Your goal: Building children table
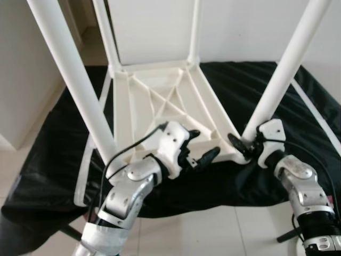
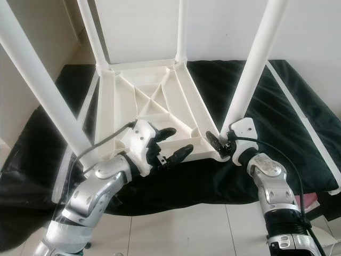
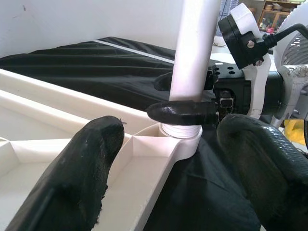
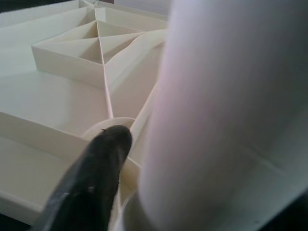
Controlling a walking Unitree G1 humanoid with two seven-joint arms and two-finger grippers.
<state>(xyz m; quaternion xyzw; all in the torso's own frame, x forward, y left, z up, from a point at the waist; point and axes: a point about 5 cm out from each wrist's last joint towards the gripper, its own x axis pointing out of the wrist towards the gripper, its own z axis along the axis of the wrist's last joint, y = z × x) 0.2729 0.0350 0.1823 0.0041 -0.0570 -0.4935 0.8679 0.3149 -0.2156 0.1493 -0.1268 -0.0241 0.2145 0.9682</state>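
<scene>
Upturned children table [image 1: 160, 101] lies on black cloth [image 1: 298, 122]. Right pincer [image 1: 241, 148] clamps the near-right leg [image 1: 277, 85] at its socket; left pincer [image 1: 200, 149] open, hovering over the rim. Twist leg straight, keep frame braced.

White table [image 1: 160, 101] and legs [image 1: 80, 85] on a black cloth [image 1: 250, 90] — silver arms, black jaws.

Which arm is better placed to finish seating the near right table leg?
Right. The right gripper already clasps the base of that leg at its corner socket on the upturned tabletop. The left gripper hovers open over the near edge, holding nothing.
</scene>
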